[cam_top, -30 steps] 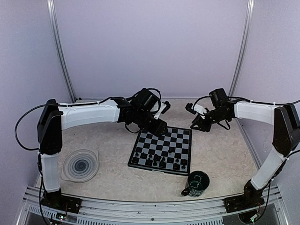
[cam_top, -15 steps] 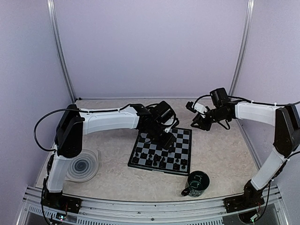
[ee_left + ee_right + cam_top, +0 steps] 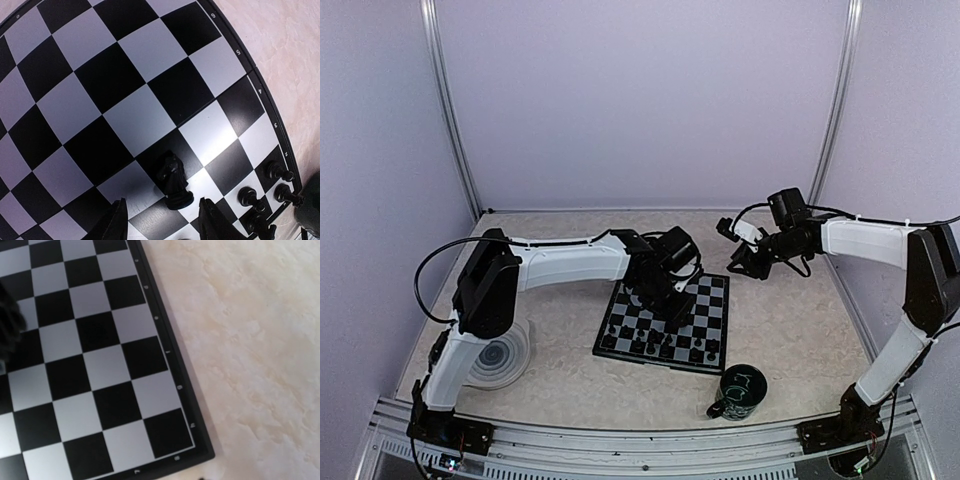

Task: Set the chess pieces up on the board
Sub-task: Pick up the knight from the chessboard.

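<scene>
The board (image 3: 705, 300) lies mid-table, with several black chess pieces (image 3: 665, 345) along its near rows. My left gripper (image 3: 667, 295) hovers low over the board's middle. In the left wrist view it (image 3: 165, 226) is open, and a black knight (image 3: 173, 181) lies on its side just ahead of the gap between the fingertips (image 3: 117, 220), untouched. A few pawns (image 3: 277, 172) stand by the board's edge. My right gripper (image 3: 735, 258) hangs above the board's far right corner. Its fingers do not show in the right wrist view, which looks down on empty squares (image 3: 100, 365).
A dark green mug (image 3: 740, 392) stands near the front, right of centre. A round grey spiral plate (image 3: 495, 352) lies at front left beside the left arm. The beige tabletop (image 3: 250, 340) lies right of the board.
My left arm has shifted a little over the board and come down lower. The right arm has not moved.
</scene>
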Available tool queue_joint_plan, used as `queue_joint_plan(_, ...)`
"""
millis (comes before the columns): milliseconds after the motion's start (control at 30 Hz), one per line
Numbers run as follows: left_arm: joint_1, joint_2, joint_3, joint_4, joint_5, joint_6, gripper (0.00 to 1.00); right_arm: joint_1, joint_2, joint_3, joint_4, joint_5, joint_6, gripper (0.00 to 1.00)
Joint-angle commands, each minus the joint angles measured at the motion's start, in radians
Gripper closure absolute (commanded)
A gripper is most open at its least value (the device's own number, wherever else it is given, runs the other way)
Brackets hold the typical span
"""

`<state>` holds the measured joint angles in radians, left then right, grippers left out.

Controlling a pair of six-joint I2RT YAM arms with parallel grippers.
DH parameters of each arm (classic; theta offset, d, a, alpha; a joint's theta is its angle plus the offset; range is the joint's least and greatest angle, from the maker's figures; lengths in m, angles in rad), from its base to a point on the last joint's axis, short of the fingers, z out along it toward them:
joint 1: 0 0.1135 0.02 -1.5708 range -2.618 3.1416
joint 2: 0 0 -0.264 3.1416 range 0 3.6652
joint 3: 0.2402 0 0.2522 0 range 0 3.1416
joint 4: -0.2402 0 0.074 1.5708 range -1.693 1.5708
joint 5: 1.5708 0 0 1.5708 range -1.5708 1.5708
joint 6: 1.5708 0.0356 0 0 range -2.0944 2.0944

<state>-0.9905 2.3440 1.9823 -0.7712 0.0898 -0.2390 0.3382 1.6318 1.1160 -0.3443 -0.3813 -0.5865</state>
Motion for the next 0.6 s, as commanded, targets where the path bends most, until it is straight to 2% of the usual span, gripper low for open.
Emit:
queue_joint_plan(0,-0.011,0.038,0.040,-0.004,-0.001,-0.003,0.53,-0.005,-0.001,-0.004,0.007,-0.001,-0.008,0.67)
queue_joint_plan(567,-0.028,0.065,0.022,-0.013,-0.026,0.033,0.74,-0.005,0.016,0.007,-0.004,-0.009,0.001,0.67)
